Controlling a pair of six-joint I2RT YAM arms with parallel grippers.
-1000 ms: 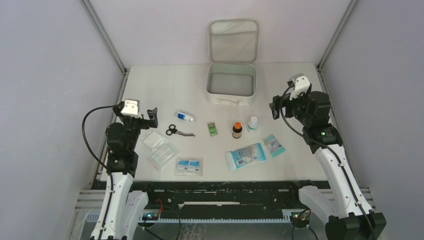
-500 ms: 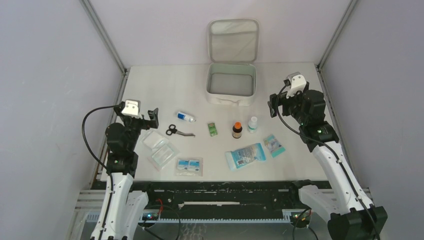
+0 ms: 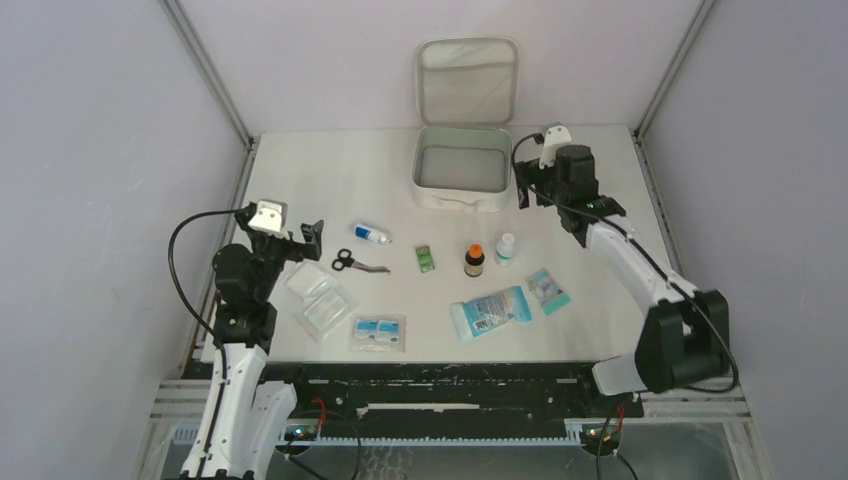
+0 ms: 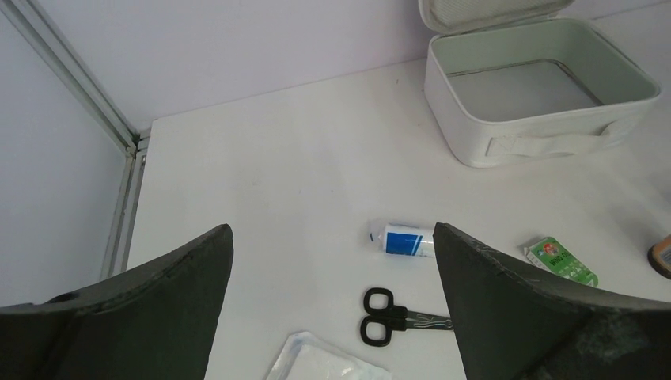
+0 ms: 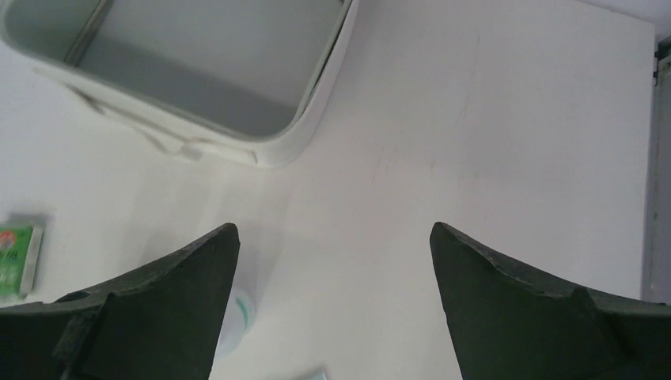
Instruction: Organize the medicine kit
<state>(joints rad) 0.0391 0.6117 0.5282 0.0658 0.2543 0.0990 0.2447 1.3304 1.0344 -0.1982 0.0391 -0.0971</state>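
The right gripper (image 5: 332, 231), its fingers wide apart and holding nothing, hung just beside the near right corner of the medicine kit (image 3: 463, 200). The kit stood at the far middle of the table (image 3: 330, 170), lid raised, inside bare, oblong with its long axis running left to right. The left gripper (image 4: 332, 229), equally spread and empty, was well apart from the kit, so the right arm looked nearer. Nearer than the kit lay several blue-printed packets (image 3: 490, 313), scissors (image 3: 350, 262), a brown bottle (image 3: 474, 261) and a white bottle (image 3: 506, 248).
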